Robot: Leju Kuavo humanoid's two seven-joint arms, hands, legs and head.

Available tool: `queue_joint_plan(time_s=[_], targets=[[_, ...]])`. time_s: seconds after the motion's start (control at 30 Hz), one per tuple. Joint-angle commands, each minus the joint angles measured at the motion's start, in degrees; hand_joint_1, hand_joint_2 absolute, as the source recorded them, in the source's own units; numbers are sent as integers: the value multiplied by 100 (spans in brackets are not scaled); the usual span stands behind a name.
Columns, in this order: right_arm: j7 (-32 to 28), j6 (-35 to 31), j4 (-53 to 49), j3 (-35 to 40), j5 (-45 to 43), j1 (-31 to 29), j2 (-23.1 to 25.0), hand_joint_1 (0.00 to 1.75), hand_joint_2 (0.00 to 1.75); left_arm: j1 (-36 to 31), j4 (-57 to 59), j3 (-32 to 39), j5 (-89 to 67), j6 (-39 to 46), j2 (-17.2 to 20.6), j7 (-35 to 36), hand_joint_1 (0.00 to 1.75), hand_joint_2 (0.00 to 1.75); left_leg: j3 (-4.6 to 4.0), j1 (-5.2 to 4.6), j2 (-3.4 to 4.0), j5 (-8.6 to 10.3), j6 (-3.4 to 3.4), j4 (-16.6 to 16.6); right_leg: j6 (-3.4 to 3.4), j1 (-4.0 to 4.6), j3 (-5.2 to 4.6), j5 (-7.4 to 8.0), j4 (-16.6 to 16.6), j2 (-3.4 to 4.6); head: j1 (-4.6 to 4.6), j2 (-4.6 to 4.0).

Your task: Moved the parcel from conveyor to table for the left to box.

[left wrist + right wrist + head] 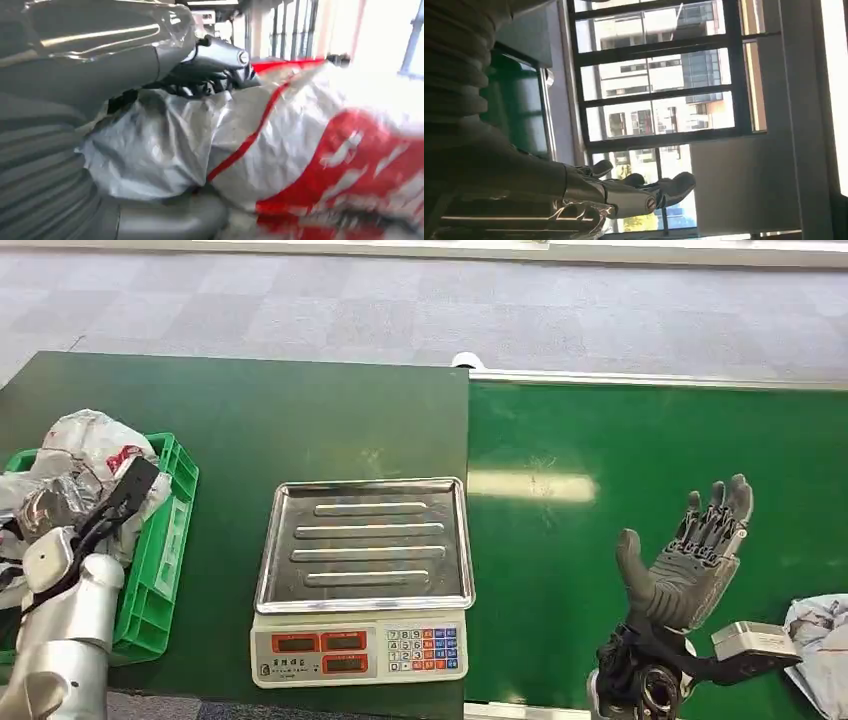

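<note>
Our left hand (165,75) is open around a parcel (300,150) over the green box (160,540) at the table's left edge. Our right hand (690,560) hovers released above the conveyor (620,440); next parcel (820,640) waits at its right edge.

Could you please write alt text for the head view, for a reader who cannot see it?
The robot's right hand is raised open over the green conveyor, while its left hand rests on a crumpled parcel in a green crate. A steel-pan scale sits between them on the dark table.
</note>
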Motion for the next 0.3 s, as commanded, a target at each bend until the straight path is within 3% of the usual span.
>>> queue_joint_plan(time_s=[0.03, 0.1, 0.17, 0.27, 0.3], targets=[[-20, -209, 77, 128, -128, -38, -104, 0, 175, -172, -752, -207, 943, 1757, -242, -1320, 0, 175, -22, 10, -25, 8, 14, 7, -17, 15, -7, 4, -3, -32, 0, 0], [-20, -209, 77, 128, -128, -38, -104, 0, 175, -172, -752, -207, 943, 1757, -242, -1320, 0, 175, -16, 7, -17, 8, 14, 1, -15, 11, -6, 4, -5, -24, 2, 0], [-20, -255, 154, 209, -173, -74, -133, 0, 175, -24, -1374, 238, 983, 1757, -504, -1853, 0, 175, -7, 3, -10, 4, 9, 0, -10, 6, 0, 2, -4, -14, -2, 0], [-20, -288, 205, 294, -229, -133, -149, 0, 175, -40, -2373, 1314, 1479, 1757, -1233, -3659, 0, 175, -13, 7, -2, 2, 10, 5, -10, 10, -4, 5, -3, -7, 0, 0], [-20, -276, 246, 323, -245, -160, -155, 0, 175, -158, -2715, 1880, 1468, 1757, -1593, -4562, 0, 175, -19, 10, -3, 2, 12, 8, -11, 13, -8, 6, -3, -9, 2, 0]])
